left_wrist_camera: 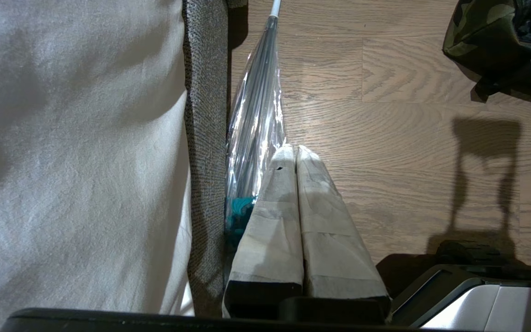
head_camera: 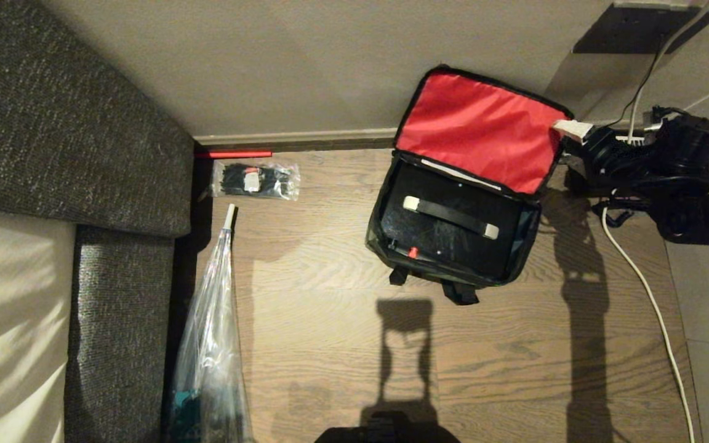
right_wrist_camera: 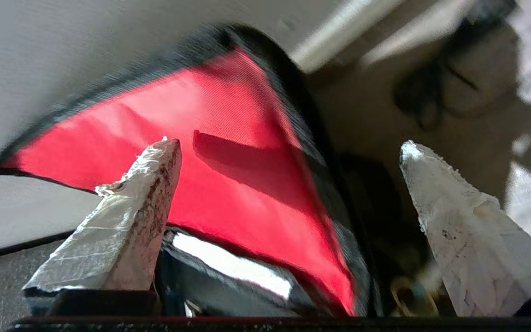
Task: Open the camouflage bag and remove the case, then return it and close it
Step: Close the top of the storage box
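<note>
The camouflage bag [head_camera: 453, 246] sits open on the wooden floor [head_camera: 330, 344] near the wall, its lid [head_camera: 480, 138] thrown back and propped upright so the red lining faces forward; inside lies the case [head_camera: 447, 224] — flat, black, filling nearly the whole interior, with a black handle strap capped pale at both ends and a small red tab near the front edge; black straps poke out under the bag's front side. To the bag's left the floor is bare up to a clear packet of black cable ties [head_camera: 256, 180] and a wrapped umbrella [head_camera: 213, 344] lying along the grey sofa [head_camera: 71, 135]; a white cable [head_camera: 650, 289] runs down the floor on the bag's right; the skirting board lies just behind the lid. The right pincer [head_camera: 570, 129] is at the lid's upper right corner, one taped finger tip right at the lid's edge; in the right wrist view its fingers [right_wrist_camera: 127, 216] stand wide apart with the lid's edge between them — one finger on the red lining's side, the other on the back side. The left pincer [left_wrist_camera: 295, 154] hangs by the sofa, well apart from the bag, fingers pressed together and empty.
</note>
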`<state>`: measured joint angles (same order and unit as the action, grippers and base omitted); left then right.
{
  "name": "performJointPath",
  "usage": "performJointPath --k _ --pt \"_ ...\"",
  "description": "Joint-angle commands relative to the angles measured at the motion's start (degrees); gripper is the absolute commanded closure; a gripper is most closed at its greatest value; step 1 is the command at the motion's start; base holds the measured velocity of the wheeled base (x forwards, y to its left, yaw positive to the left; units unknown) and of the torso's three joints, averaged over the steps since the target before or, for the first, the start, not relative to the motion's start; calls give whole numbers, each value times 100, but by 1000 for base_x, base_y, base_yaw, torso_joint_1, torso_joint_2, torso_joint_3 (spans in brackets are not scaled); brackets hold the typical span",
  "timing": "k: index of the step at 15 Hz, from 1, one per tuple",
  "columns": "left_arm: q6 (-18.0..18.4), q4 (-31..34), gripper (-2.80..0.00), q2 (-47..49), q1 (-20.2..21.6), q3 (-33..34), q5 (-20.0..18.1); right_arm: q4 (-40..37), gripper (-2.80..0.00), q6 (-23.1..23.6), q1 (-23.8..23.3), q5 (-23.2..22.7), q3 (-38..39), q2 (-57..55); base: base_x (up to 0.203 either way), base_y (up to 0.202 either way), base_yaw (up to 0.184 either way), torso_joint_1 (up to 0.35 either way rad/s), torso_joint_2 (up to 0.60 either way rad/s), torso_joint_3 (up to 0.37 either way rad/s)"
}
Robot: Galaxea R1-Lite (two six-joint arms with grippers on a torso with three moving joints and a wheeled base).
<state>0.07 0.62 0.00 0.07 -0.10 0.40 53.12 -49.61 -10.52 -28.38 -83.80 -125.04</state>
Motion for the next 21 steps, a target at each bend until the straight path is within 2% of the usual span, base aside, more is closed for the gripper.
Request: performJointPath --k 1,5,6,10,14,17,19,21 --pt "1 -1 0 -9 1 1 4 145 -280 -22 55 -18 -128 -193 0 0 0 0 0 0" --pt "1 -1 0 -9 1 1 4 216 -280 -22 123 -89 -210 -305 0 0 0 0 0 0" --pt "1 -1 0 -9 1 1 4 265 0 -22 129 -89 -253 -339 0 0 0 0 0 0" --pt "1 -1 0 -9 1 1 4 409 0 13 129 -89 -340 -390 0 0 0 0 0 0" --pt "1 -1 0 -9 1 1 4 416 0 86 129 -169 -52 -146 0 0 0 0 0 0" --pt "1 -1 0 -9 1 1 4 466 0 271 123 -299 566 213 0 0 0 0 0 0" --pt "1 -1 0 -1 1 1 4 768 0 294 121 -357 1168 469 0 0 0 0 0 0" --pt "1 -1 0 -9 1 1 4 1189 0 312 117 -650 1836 728 0 0 0 0 0 0"
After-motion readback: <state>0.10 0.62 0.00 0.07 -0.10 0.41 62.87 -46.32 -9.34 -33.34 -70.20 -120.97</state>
